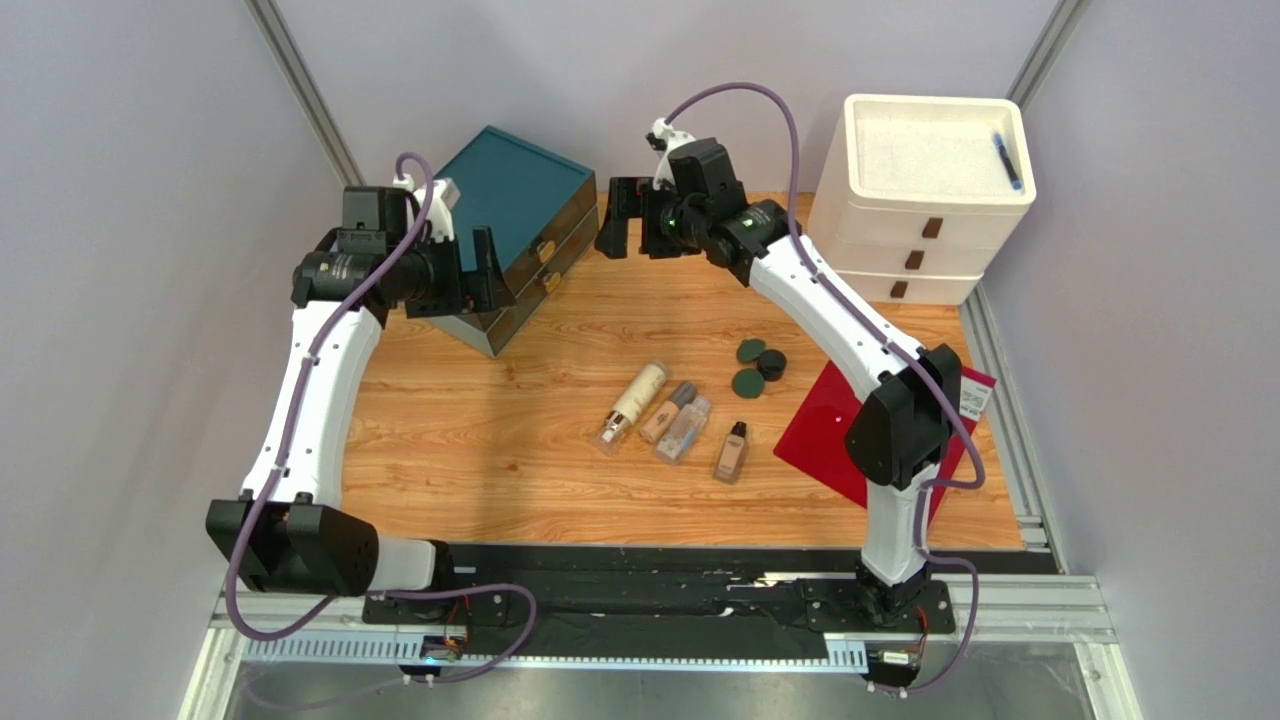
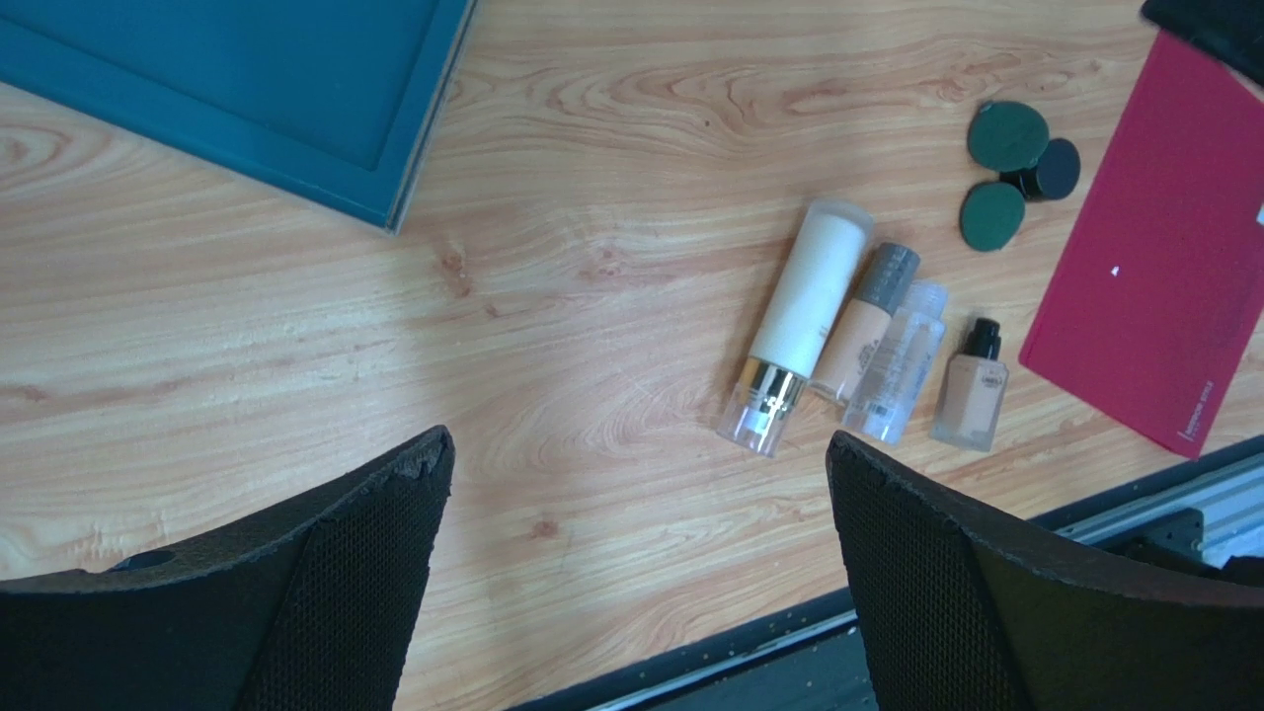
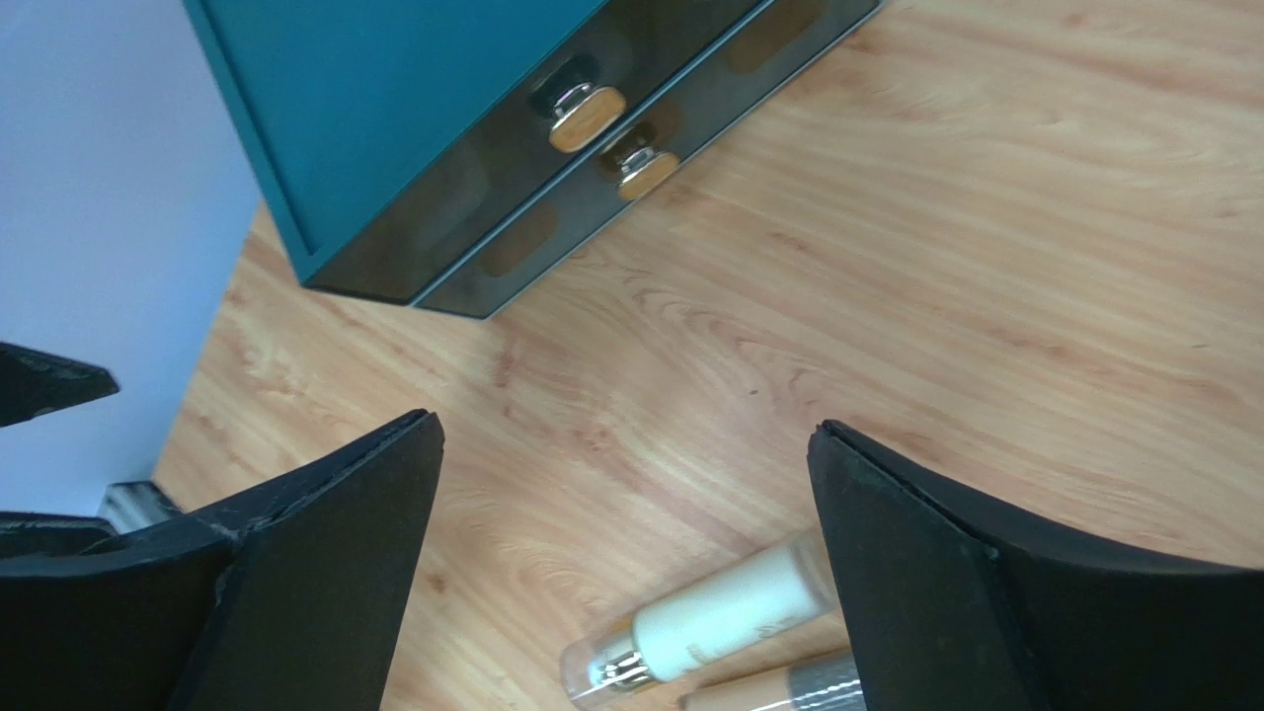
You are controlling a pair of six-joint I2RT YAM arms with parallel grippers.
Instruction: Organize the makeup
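Step in hand: none of the makeup had been taken up. I read this as the start, with both hands already moving.

Left hand was at the upper left of the top view, by the teal drawer box. Its fingers were spread wide with nothing between them. Right hand, upper centre, was likewise wide apart and empty.

Four pieces lay side by side at the centre of the tabletop: white tube, silver-capped tube, clear bottle, and small dark-capped bottle slightly apart at the right. Three round compacts were clustered just up and right of them, near the red sheet.

Next move, as judged: choose one piece, but open a drawer first — both drawer fronts looked shut.

Hidden: the right arm covered part of the red sheet. The right wrist view cut off everything but two tubes. Labels were unreadable, and I could not tell whether the compacts touched.
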